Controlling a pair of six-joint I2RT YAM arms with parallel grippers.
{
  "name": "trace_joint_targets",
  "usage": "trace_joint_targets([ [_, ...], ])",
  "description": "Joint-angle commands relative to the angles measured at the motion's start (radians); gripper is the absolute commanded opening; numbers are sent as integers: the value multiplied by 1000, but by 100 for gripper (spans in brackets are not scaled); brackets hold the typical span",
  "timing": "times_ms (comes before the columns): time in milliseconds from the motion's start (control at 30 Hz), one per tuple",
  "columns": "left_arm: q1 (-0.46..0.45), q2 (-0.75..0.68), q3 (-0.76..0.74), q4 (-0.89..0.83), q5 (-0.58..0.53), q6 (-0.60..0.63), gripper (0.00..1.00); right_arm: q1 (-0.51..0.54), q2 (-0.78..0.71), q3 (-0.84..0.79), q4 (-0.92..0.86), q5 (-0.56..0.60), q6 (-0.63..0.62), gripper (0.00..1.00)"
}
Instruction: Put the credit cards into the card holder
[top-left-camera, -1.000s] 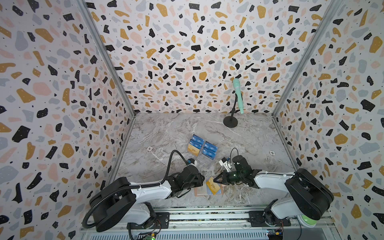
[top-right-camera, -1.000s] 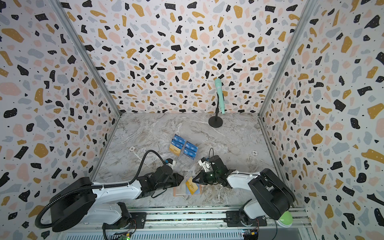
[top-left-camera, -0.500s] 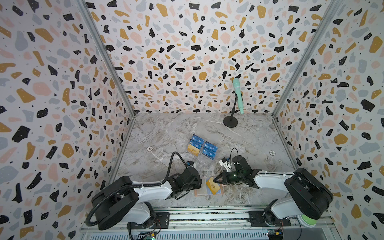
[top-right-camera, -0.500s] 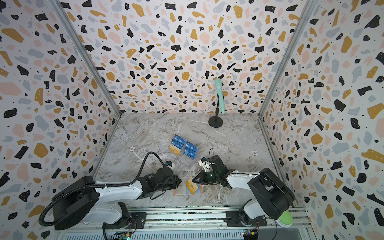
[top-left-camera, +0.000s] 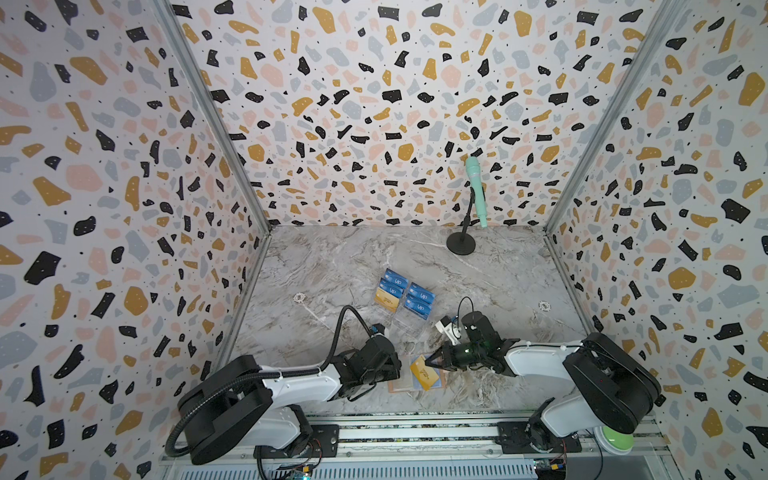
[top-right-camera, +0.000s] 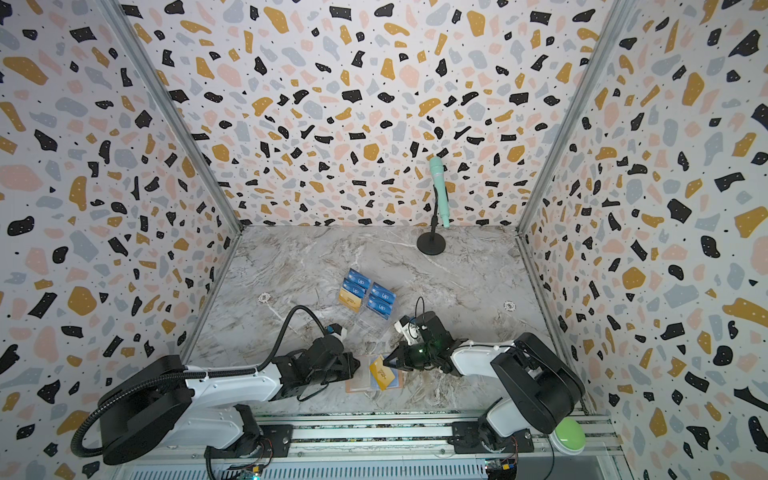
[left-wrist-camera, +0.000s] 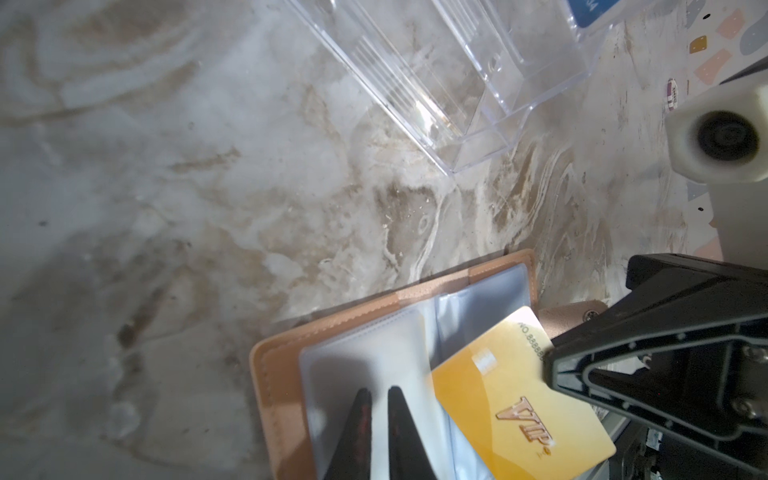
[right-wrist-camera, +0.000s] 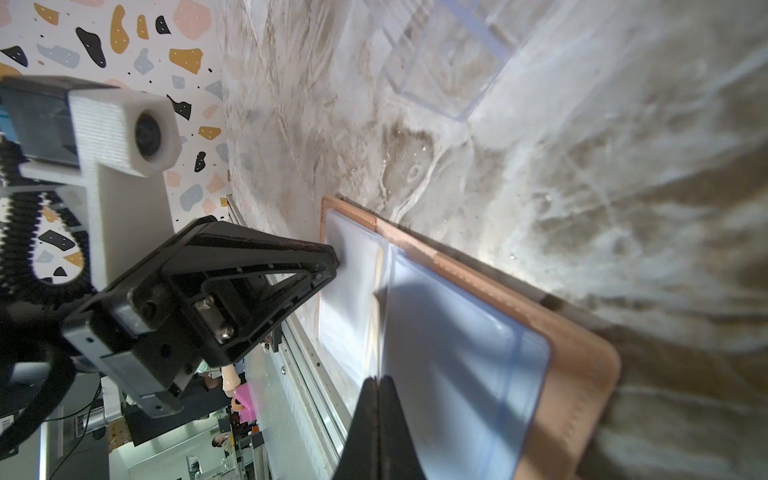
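Both top views show the card holder (top-left-camera: 398, 383) open at the near edge. The left gripper (left-wrist-camera: 378, 392) has narrowed almost shut on its left sleeve (left-wrist-camera: 353, 365), grip unclear. The right gripper (left-wrist-camera: 550, 370), closed, holds a gold card (left-wrist-camera: 498, 399) over the right sleeve (left-wrist-camera: 469, 307), ready for insertion.

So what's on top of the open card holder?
A gold card, pinched by the right gripper, sits slanted over the clear sleeves of the card holder; the left gripper touches one sleeve. The sleeve area beneath the card is covered, so its contents cannot be seen.
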Motion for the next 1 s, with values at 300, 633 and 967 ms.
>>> trace_joint_targets([
  [300, -2, -29, -45, -20, -2, -7, 13, 16, 37, 16, 115, -4, 51, 0],
  [633, -2, -48, -54, -28, -8, -11, 13, 26, 87, 21, 193, -9, 69, 0],
  [967, -2, -61, -62, -30, -13, -13, 13, 44, 147, 29, 279, 7, 85, 0],
])
